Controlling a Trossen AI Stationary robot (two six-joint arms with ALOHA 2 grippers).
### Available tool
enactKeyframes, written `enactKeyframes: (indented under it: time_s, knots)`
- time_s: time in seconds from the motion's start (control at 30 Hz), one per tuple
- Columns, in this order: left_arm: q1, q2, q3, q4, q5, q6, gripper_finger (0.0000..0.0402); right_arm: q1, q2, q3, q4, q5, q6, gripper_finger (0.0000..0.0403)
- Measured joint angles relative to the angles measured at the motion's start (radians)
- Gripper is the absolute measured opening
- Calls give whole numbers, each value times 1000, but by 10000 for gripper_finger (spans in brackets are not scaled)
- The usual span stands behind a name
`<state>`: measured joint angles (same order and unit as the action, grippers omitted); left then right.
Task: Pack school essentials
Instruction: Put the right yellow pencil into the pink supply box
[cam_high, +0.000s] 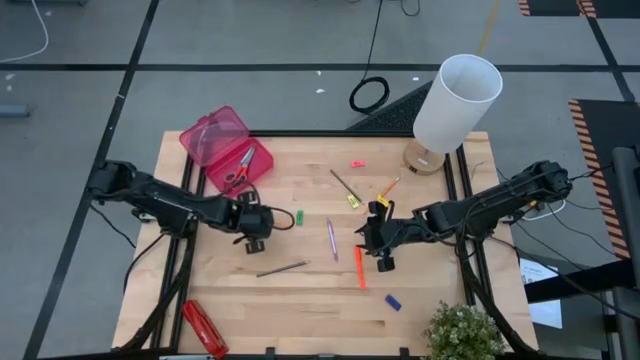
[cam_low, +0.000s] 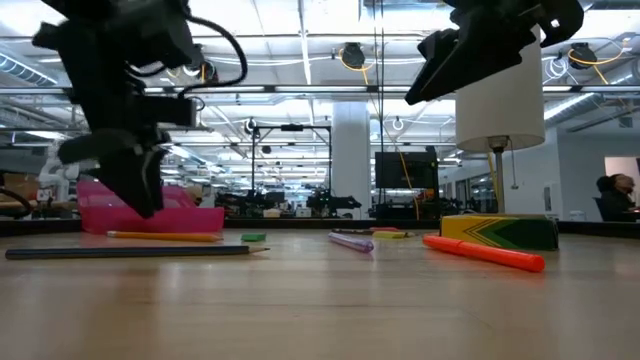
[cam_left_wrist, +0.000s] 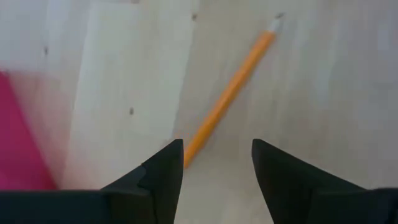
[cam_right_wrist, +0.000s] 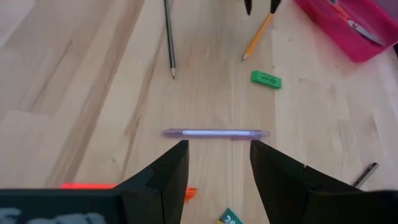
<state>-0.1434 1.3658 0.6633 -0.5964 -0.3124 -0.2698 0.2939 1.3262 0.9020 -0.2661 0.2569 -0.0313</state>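
Left end effector (cam_left_wrist: 214, 168): mine, fingers spread and empty, low over the orange pencil (cam_left_wrist: 230, 93) beside the pink case (cam_high: 223, 148).
Right end effector (cam_right_wrist: 217, 165): mine, fingers apart, holding nothing, hovering above the purple pen (cam_right_wrist: 214, 133).
Pink case: red-handled scissors (cam_high: 241, 167) inside.
Table (cam_high: 300, 300): green eraser (cam_right_wrist: 266, 79), dark pencil (cam_right_wrist: 168, 37), orange marker (cam_high: 359, 267).

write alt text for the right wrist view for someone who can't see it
The right hand, fingers open, hangs over a purple pen lying crosswise on the wooden table. Beyond lie a green eraser, a grey pencil, an orange pencil and a pink case.
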Motion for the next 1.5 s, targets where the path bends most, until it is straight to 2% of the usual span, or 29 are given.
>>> enactKeyframes:
  time_s: [0.33,0.47,0.7,0.87,1.17,1.5]
  knots:
    - [14,1,-1,-1,27,140,171,0,0,0,-21,0,-11,164]
    - [27,1,6,-8,106,311,167,0,0,0,-32,0,-15,164]
    - [161,1,48,-82,201,438,166,0,0,0,-38,0,-15,164]
    - [240,37,49,-89,259,470,165,0,0,0,-40,0,-15,164]
    - [256,134,50,-75,230,505,164,0,0,0,-63,0,-7,164]
    - [305,143,52,-78,278,521,101,0,0,0,-69,0,12,164]
